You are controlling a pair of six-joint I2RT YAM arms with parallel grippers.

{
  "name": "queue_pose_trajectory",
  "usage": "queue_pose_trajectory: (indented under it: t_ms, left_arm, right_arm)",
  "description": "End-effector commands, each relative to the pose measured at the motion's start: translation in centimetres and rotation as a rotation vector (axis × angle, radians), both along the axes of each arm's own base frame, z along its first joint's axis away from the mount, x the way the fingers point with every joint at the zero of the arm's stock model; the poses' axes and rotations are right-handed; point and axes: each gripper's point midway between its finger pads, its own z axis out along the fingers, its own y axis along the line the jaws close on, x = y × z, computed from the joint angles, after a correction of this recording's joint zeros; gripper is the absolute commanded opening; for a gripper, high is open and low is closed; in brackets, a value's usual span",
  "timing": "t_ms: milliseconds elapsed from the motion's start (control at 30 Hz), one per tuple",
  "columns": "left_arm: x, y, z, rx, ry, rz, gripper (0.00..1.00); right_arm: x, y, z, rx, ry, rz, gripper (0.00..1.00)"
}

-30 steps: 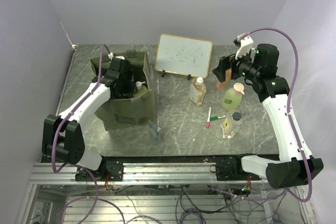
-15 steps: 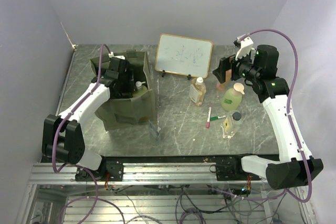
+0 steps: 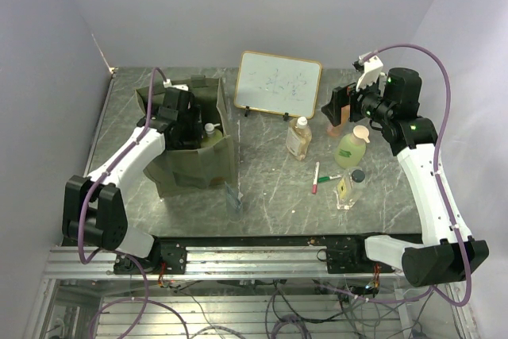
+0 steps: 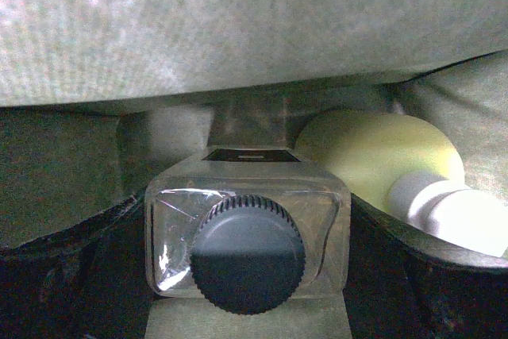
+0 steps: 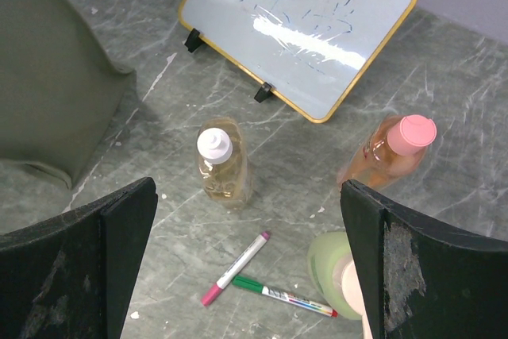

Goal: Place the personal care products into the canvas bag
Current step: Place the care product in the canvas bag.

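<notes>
The olive canvas bag (image 3: 194, 166) stands at the left. My left gripper (image 3: 186, 123) reaches down into it, shut on a clear dark-capped bottle (image 4: 248, 252) whose sides touch both fingers. A yellow-green bottle with a white cap (image 4: 381, 152) lies beside it inside the bag (image 4: 238, 21). My right gripper (image 5: 248, 260) hovers open and empty above the table at the back right (image 3: 337, 109). Under it stand the amber bottle (image 5: 222, 166), the orange bottle with a pink cap (image 5: 389, 156) and the green pump bottle (image 5: 333, 271). Another clear dark-capped bottle (image 3: 349, 186) stands nearer the front.
A wood-framed whiteboard (image 3: 278, 83) leans at the back centre. A red marker (image 5: 238, 267) and a green marker (image 5: 286, 295) lie between the amber and green bottles. A small clear object (image 3: 232, 196) sits by the bag's front corner.
</notes>
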Motion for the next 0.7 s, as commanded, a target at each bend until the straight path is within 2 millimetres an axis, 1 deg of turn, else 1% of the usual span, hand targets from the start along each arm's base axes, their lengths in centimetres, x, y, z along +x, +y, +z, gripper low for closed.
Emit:
queue_pose_trajectory:
  t_ms: [0,100,267,667]
  left_arm:
    - [2.2,-0.7,4.6,-0.068,-0.176,-0.010,0.69]
    - [2.2,-0.7,4.8,-0.068,-0.181,-0.010,0.76]
    - [2.2,-0.6,5.2,-0.069,-0.191,-0.014,0.83]
    - [2.2,-0.3,6.4,-0.069,-0.218,-0.019,0.96]
  right_arm:
    - [-0.1,-0.1,0.5,0.003,-0.021,0.001,1.00]
    - [-0.1,-0.1,0.5,0.002,-0.022,0.001,1.00]
    - [-0.1,-0.1,0.4,0.000,-0.021,0.000,1.00]
    - [-0.1,-0.1,0.4,0.000,-0.023,0.003,1.00]
